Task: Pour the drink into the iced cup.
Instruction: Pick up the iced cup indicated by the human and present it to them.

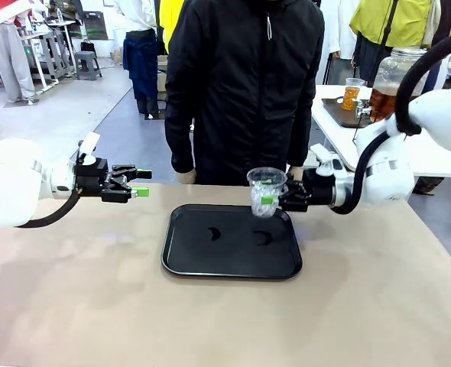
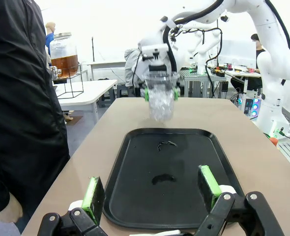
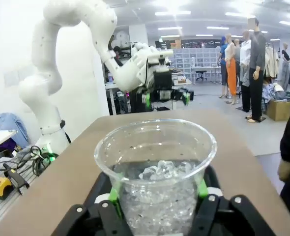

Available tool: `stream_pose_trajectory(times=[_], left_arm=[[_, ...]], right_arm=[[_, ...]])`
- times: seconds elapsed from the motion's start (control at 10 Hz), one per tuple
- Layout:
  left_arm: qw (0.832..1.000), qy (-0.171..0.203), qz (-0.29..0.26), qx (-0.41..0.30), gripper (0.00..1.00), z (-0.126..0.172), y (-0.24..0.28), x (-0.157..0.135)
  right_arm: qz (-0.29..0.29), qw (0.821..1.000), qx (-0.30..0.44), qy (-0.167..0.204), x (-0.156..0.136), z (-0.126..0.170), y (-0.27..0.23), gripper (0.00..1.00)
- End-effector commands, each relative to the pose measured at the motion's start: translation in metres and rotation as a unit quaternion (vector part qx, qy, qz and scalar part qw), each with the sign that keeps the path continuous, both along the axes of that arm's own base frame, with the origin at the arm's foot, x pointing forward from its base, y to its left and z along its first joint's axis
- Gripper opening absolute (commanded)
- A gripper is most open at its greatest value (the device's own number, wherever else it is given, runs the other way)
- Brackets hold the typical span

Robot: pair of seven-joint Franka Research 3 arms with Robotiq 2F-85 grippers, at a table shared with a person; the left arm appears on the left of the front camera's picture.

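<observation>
**Iced cup [image 3: 157, 172] gripped, drink yet to be poured**

Pinched between the green pads of the right gripper [image 1: 270, 200], the cup is held upright over the far right corner of the black tray [image 1: 210, 269]. Its mouth is turned up and its long axis is vertical, and only ice is seen inside. The left gripper [image 1: 142, 183] is held with fingers spread and nothing between them, off to the left of the tray. The drink [image 1: 381, 105] is seen in the dispenser jar [image 1: 397, 65] on a side table, well apart from the cup. The pick-up is judged done. The carry to the tap and the filling are left.
</observation>
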State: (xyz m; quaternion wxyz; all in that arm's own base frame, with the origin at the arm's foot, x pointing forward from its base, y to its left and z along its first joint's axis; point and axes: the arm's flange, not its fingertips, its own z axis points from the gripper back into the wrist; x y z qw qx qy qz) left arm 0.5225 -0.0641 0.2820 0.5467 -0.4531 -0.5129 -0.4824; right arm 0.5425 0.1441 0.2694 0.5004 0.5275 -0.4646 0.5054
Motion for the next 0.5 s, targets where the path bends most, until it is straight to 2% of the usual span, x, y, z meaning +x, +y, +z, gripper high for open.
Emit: stream_pose_trajectory(times=[0.0,0.2,0.4], left_arm=[[1.000,0.005,0.002,0.002,1.00,0.002,-0.001,0.001],[1.000,0.005,0.002,0.002,1.00,0.002,-0.001,0.001],[1.000,0.005,0.002,0.002,1.00,0.002,-0.001,0.001]], right_arm=[[-0.001,1.000,0.002,0.030,0.004,0.036,-0.009,0.67],[0.006,0.999,0.001,0.038,0.013,0.075,-0.010,0.67],[-0.002,0.999,-0.012,0.037,0.018,0.090,-0.003,0.67]])
